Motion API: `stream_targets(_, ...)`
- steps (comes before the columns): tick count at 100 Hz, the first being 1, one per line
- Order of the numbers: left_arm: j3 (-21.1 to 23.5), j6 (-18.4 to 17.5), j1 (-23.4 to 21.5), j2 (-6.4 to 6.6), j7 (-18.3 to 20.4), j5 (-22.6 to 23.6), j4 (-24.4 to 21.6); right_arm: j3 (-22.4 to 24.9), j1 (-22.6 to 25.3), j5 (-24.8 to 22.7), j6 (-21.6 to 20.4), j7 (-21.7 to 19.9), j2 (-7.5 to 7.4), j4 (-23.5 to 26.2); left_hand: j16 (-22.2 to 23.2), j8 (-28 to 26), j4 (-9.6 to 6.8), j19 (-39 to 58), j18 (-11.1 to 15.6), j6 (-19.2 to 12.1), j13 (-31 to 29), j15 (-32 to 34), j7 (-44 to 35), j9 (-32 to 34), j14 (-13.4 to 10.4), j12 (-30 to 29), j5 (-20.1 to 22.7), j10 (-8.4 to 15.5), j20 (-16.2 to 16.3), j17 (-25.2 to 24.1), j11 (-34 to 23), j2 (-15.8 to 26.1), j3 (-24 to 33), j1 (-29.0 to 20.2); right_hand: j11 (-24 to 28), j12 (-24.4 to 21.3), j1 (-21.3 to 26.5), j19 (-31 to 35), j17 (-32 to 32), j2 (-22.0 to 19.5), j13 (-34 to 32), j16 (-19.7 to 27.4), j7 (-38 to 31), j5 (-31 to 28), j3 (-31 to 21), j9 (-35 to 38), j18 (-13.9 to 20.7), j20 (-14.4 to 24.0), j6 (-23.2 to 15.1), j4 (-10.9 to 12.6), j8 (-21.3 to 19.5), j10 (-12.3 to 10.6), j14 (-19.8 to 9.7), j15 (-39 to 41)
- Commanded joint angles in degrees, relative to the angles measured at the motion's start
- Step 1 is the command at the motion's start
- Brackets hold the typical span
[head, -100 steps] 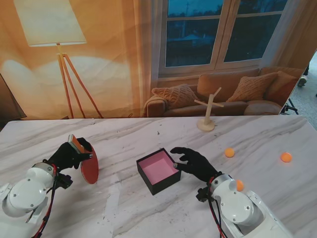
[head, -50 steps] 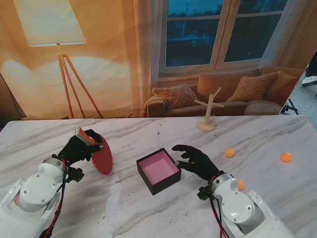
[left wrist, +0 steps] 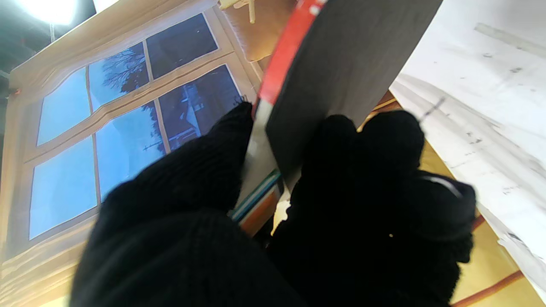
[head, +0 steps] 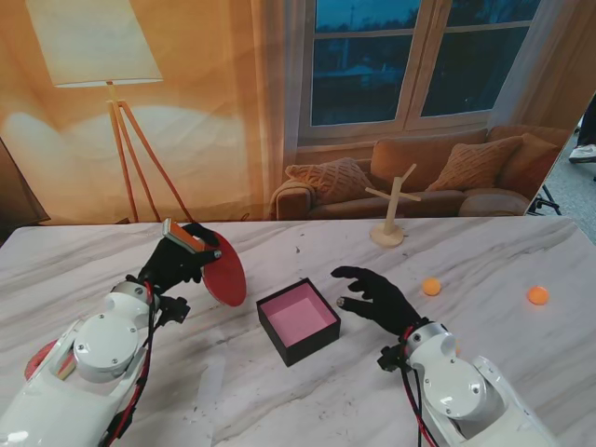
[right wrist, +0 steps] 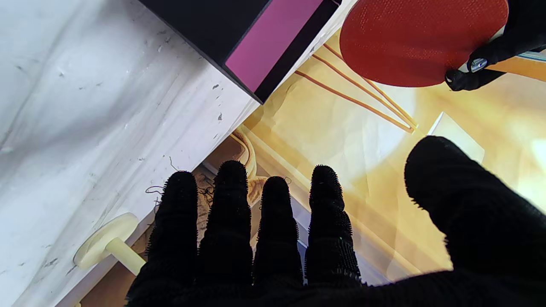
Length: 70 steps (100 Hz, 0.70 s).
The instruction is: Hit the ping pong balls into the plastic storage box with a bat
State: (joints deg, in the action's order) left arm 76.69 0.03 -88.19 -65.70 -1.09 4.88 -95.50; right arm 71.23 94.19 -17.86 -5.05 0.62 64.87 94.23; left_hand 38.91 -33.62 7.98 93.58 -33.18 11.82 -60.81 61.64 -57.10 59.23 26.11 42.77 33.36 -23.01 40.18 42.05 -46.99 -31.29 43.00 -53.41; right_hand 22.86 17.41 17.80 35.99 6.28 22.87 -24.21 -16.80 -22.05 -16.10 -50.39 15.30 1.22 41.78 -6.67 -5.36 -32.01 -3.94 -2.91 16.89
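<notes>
While the black-gloved left hand (head: 177, 264) grips the red round bat (head: 226, 276) raised beside the empty pink-lined black box (head: 298, 319), all three orange balls (head: 430, 286) lie unhit on the marble counter (head: 484, 261); the right hand (head: 377, 300) hovers spread, holding nothing.

The box (head: 298, 319) sits mid-table (head: 279, 391), with the bat (head: 224, 270) just to its left. Three balls (head: 431, 286) (head: 537, 295) lie to its right — one near, one well apart, one mostly hidden by the right arm — and a small stand (head: 389, 223) is farther back.
</notes>
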Motion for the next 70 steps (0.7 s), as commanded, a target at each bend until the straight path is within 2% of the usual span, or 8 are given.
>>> stream_targets(1, -1.33, 0.05, 0.79, -1.34, -0.37, -0.59, -0.87, 0.67, 0.22, -0.33, -0.02, -0.66, -0.06, 0.62, 0.65, 0.15, 0.26, 3.69, 6.36, 2.41, -0.94, 2.28, -2.40, 0.33, 7.00, 1.38, 1.69, 3.62, 1.68, 0.81, -0.58, 0.75, 3.08, -3.34, -0.48, 0.47, -1.41, -0.94, -0.04, 0.31, 0.83, -0.84, 0.38, 0.45, 0.75, -1.50, 1.14, 0.65, -1.03, 1.52, -0.40, -0.96, 0.07, 0.52)
stream_targets(25, -5.06, -0.80, 1.59, -2.75, -4.76, -2.92, -0.11, 2.84, 0.10, -1.90, 0.04, -1.45, -0.39, 1.22, 0.81, 0.10, 0.28, 4.02, 6.57, 2.39, -1.03, 2.84, -2.34, 0.25, 6.95, 1.48, 1.67, 3.59, 1.66, 1.10, -0.96, 0.87, 3.06, -3.22, 0.05, 0.75, -1.26, -0.68, 0.42, 0.43, -0.23, -1.06, -0.02, -0.50, 0.77, -0.28, 0.87, 0.80, -0.39, 1.52, -0.51, -0.38, 0.45, 1.06)
stream_targets(39, -5.91, -1.61, 1.11, -3.24, -6.58, -3.66, -0.22, 4.05, -0.66, -4.38, 0.11, -1.05, -0.51, 0.98, 0.97, -0.04, 0.28, 4.19, 6.60, 2.45, -1.03, 3.26, -2.31, 0.16, 6.96, 1.65, 1.57, 3.58, 1.63, 1.28, -1.21, 0.91, 3.00, -3.20, 5.55, 6.28, -1.46, 3.83, 1.96, 0.83, -3.79, -5.37, -1.82, -3.00, 0.12, 3.56, 0.14, 2.98, 1.38, 1.54, -0.87, 3.04, 1.00, 7.76)
stream_targets(60, -6.15, -2.97, 0.02, -3.37, -7.43, -3.75, -0.49, 5.75, -2.81, -7.48, 1.45, -1.70, -0.87, 0.20, 1.03, -0.33, 0.27, 4.37, 6.94, 2.26, -1.06, 3.50, -2.36, 0.03, 6.82, 1.71, 1.43, 3.76, 1.55, 1.39, -1.32, 1.04, 2.86, -3.18, 7.53, 9.04, -0.07, 7.36, 1.93, 0.78, -4.92, -6.20, -4.04, -6.31, -0.67, 7.23, -0.29, 3.24, 2.12, 1.43, -1.38, 4.34, 1.36, 9.79)
stream_targets(70, -6.20, -3.61, -0.59, -3.54, -8.17, -4.07, -0.61, 6.38, -4.07, -9.44, 2.51, -2.18, -1.10, -0.32, 1.05, -0.39, 0.26, 4.41, 6.99, 2.15, -0.98, 3.57, -2.32, 0.01, 6.65, 1.74, 1.40, 3.83, 1.50, 1.38, -1.36, 1.04, 2.79, -3.14, 10.85, 12.65, 0.23, 13.78, 2.24, 1.07, -6.25, -9.08, -7.12, -8.25, -1.40, 8.78, -0.63, 4.16, 3.50, 1.34, -2.94, 5.86, 1.73, 15.16)
